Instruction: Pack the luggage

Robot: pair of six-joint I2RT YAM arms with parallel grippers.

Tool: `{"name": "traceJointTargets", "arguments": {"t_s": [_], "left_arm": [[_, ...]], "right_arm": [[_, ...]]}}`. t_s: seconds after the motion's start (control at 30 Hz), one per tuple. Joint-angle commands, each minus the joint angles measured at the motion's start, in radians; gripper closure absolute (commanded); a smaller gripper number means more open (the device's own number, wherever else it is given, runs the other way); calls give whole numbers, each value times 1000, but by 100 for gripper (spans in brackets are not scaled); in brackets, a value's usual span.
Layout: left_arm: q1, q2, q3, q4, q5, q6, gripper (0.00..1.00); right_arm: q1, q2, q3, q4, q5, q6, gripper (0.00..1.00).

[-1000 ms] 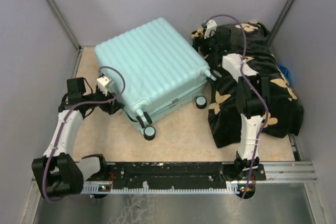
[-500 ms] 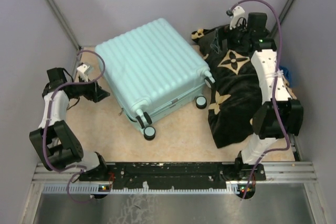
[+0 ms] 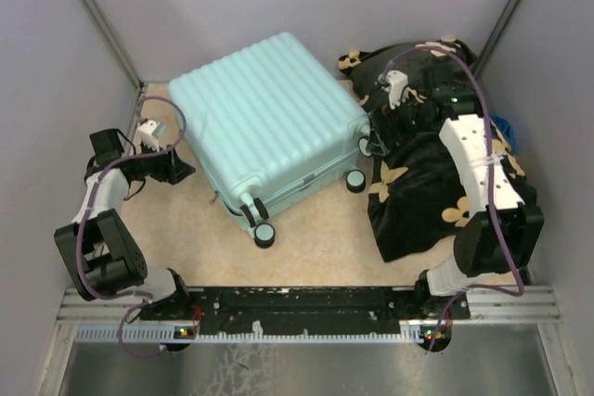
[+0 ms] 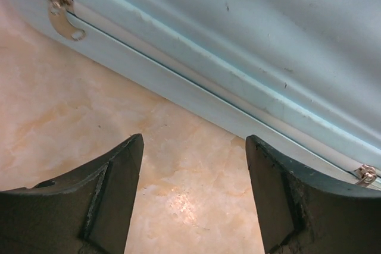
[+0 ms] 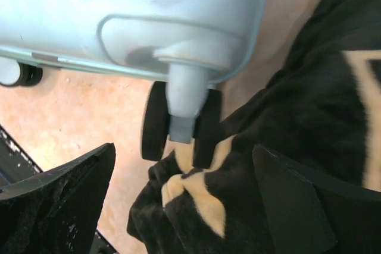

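Suitcase (image 3: 269,127) lies shut on the bench (image 3: 316,229), blanket (image 3: 445,164) against its right side; left jaws open and empty at the zip seam (image 4: 196,81), right jaws open and empty facing a caster wheel (image 5: 178,126), so I'd say we're at the opening step and next is pinching a zip pull (image 4: 62,19).

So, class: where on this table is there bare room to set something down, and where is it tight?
Widest bare patch: tabletop between the luggage, the blanket and the base rail. A narrower strip lies left of the luggage, around the left gripper. Crowded: the gap between luggage and blanket, where the right gripper sits.
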Motion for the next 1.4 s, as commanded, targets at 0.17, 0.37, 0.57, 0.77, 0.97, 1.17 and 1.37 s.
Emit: {"name": "traceJointTargets", "arguments": {"t_s": [0.17,0.37,0.57,0.77,0.97,1.17,1.37], "left_arm": [[-36,-25,-126,172,-4,-90,27],[-136,26,-152,410,-53,-304,31],[-178,182,-47,603,-95,-510,37],[-200,365,151,659,-121,-515,38],[-198,400,248,578,-128,-437,38],[-122,201,92,416,-57,-232,34],[-4,-60,-107,174,48,106,32]], "right_arm": [[188,6,-100,135,137,4,6],[225,65,-69,214,189,36,41],[225,196,58,272,171,62,71],[225,345,229,296,170,88,84],[224,363,280,268,130,91,88],[223,241,174,235,123,78,90],[222,87,62,233,155,93,100]]}}
